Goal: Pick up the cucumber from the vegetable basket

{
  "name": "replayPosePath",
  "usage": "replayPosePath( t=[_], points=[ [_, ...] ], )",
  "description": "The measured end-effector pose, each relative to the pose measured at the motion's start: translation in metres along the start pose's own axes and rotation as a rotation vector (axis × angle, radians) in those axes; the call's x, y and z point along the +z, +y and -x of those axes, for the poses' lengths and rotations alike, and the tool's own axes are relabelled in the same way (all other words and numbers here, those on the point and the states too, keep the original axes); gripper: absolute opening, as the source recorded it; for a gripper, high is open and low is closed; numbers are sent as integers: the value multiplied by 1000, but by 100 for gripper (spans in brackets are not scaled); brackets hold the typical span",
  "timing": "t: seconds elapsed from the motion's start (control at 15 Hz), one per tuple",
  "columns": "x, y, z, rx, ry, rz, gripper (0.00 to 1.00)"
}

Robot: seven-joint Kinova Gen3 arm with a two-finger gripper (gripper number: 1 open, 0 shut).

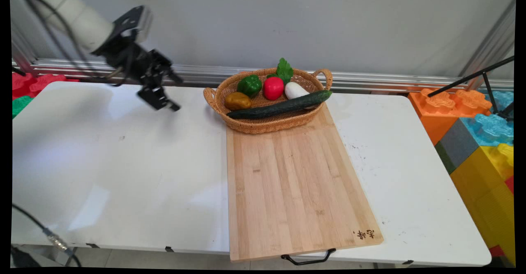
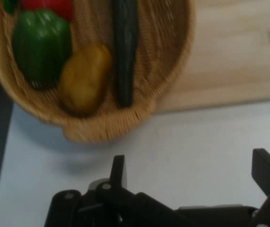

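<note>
My black gripper hangs open above the white table, a short way left of a wicker basket, and holds nothing. In the hand view my gripper shows its two fingers wide apart over bare table, just short of the basket's handle. The basket holds a long dark cucumber, a brownish potato, a green pepper, a red tomato, a white vegetable and a green leaf. Nearest to the gripper are the potato, the pepper and the cucumber's end.
A large wooden cutting board lies in front of the basket, its black handle over the near table edge. Big coloured blocks stand past the right edge, red and green ones at the far left. A black tripod leg crosses the right.
</note>
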Motion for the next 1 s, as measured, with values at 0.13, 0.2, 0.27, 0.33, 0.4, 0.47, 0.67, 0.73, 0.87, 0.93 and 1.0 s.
replayPosePath(
  t=[0.13,0.2,0.27,0.33,0.4,0.47,0.67,0.73,0.87,0.93,1.0],
  points=[
    [16,-11,-17,14,22,-12,100],
    [23,-15,-24,18,32,-15,100],
    [33,-20,-33,23,43,-18,100],
    [43,-26,-43,26,55,-21,100],
    [54,-31,-53,27,64,-22,100],
    [64,-35,-62,28,69,-22,100],
    [98,-48,-88,24,79,-15,100],
    [110,-52,-95,22,79,-10,100],
    [132,-59,-106,22,72,6,100],
    [139,-61,-109,22,69,11,100],
    [149,-64,-113,22,65,18,100]
  ],
)
